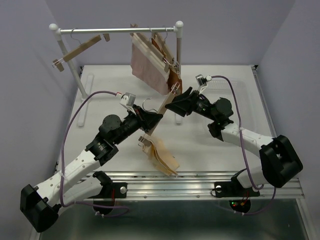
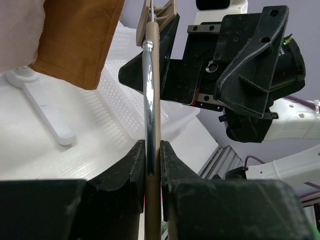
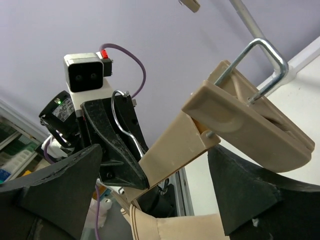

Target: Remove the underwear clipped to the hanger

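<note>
- At the near edge of the table [image 1: 210, 150], the cream briefs [image 1: 162, 157] dangle from the low end of a tilted wooden hanger [image 3: 170, 145], clipped on.
- Left tool [image 2: 152, 150]: clamped tight on that hanger's bar and its wire hook, mid-length.
- Right tool [image 1: 175, 103]: spread wide, fingers [image 3: 250, 200] either side of the hanger's upper clip [image 3: 250, 125], not pinching it.
- Behind both, the rust brown briefs [image 2: 80, 40] and the pink briefs [image 1: 147, 65] hang clipped to hangers on the rack rod [image 1: 115, 30].
- Far left on the rod: a bare hanger [image 1: 80, 49], tilted.
</note>
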`<state>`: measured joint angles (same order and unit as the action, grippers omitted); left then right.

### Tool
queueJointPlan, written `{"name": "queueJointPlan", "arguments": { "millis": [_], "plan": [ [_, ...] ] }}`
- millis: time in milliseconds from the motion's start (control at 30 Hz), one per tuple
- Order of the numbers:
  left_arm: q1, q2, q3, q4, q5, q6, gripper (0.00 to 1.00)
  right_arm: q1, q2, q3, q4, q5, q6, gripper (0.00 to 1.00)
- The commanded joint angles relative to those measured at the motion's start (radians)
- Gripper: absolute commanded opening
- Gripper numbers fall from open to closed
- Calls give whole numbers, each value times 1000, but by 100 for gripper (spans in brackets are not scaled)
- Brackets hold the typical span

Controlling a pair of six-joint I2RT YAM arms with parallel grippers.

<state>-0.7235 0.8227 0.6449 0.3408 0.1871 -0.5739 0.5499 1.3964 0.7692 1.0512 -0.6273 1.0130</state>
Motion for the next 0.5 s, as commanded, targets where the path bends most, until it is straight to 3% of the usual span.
{"name": "queueJointPlan", "arguments": {
  "millis": [0,133,267,467],
  "plan": [
    [1,10,-7,141,45,-35,0,-4,-4,-14,196,29,53,83],
    [-1,42,-5,174,75,-43,0,-4,7,-25,214,46,90,72],
    [1,46,-19,205,86,-49,0,5,12,-28,224,51,99,70],
    [1,66,-34,251,112,-72,0,38,-5,-34,198,80,65,48]
  ]
}}
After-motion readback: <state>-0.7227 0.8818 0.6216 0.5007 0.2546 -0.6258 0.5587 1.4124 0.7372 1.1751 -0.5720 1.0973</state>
